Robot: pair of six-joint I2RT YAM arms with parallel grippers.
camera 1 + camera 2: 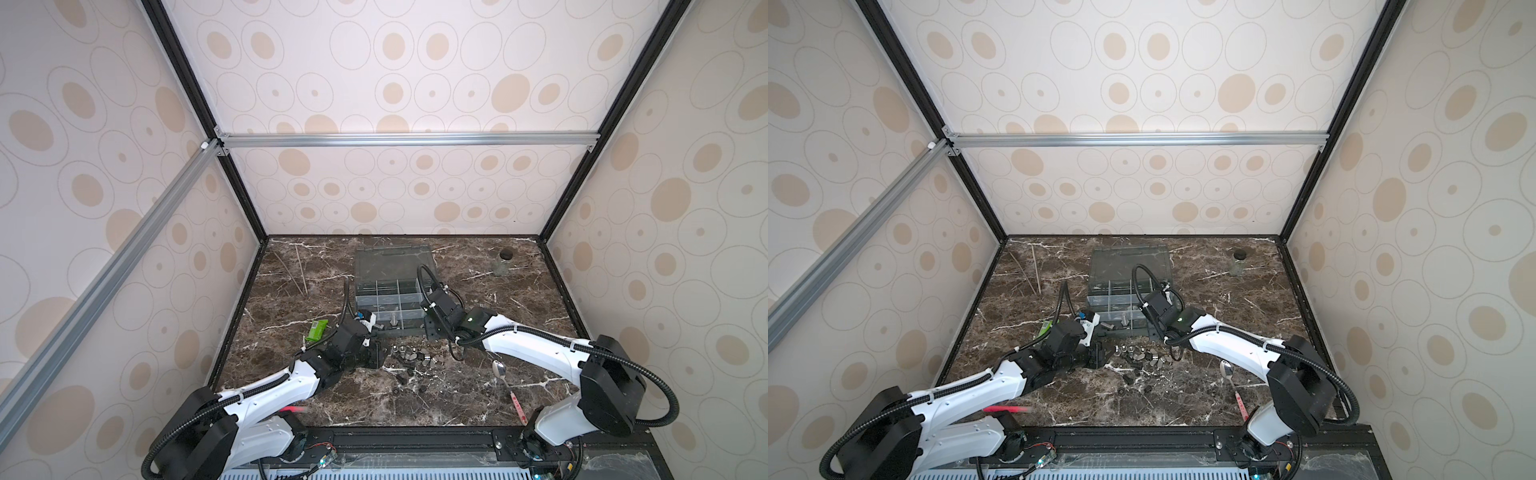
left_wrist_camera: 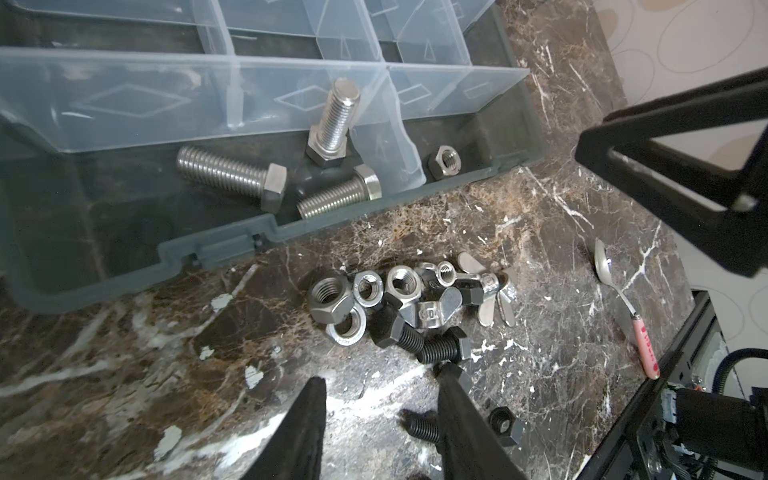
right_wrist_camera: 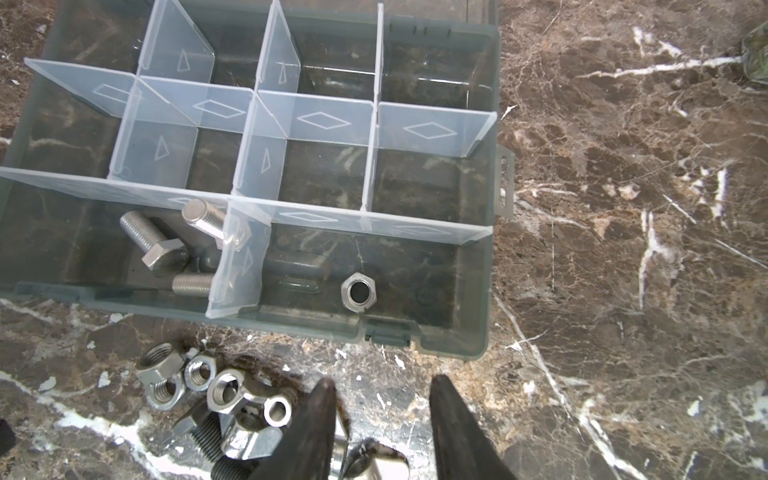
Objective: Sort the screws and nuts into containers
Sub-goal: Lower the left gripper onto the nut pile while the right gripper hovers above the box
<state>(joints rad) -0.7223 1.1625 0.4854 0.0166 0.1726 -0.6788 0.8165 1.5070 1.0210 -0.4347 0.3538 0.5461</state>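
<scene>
Your left gripper (image 2: 382, 415) hangs low over the marble table (image 2: 124, 374), fingers partly spread with nothing between them. A stray black screw (image 2: 422, 427) lies flat right by one finger, half hidden behind it, with a black nut (image 2: 505, 424) just beside. Same deal for your right gripper (image 3: 382, 415): fingers parted, gripping nothing, above the pile's edge.

Three silver screws sit in one near-row compartment of the organizer box (image 2: 224, 245). The upright screw (image 2: 334, 120) stands on its hex head, shaft up, close to the divider (image 2: 399, 137). A second screw (image 2: 232, 174) lies flat, long axis at a slant to the front wall, head toward the upright one. The third screw (image 2: 338, 193) lies flat too, head by the divider. A single silver nut (image 3: 358, 291) lies hole-up in the next compartment.

The loose nuts (image 2: 374, 291) are heaped just in front of the box, mixed with wing nuts (image 2: 490, 291) and two more black screws (image 2: 415, 338) lying flat. One wing nut has stamped marks, too blurry to read. The dividers only carry diamond and triangle outlines.

A pink-handled spoon (image 2: 638, 332) lies beside the pile. In a top view, a green packet (image 1: 318, 328), wooden sticks (image 1: 301, 270) and a jar (image 1: 503, 264) sit well apart from it all.
</scene>
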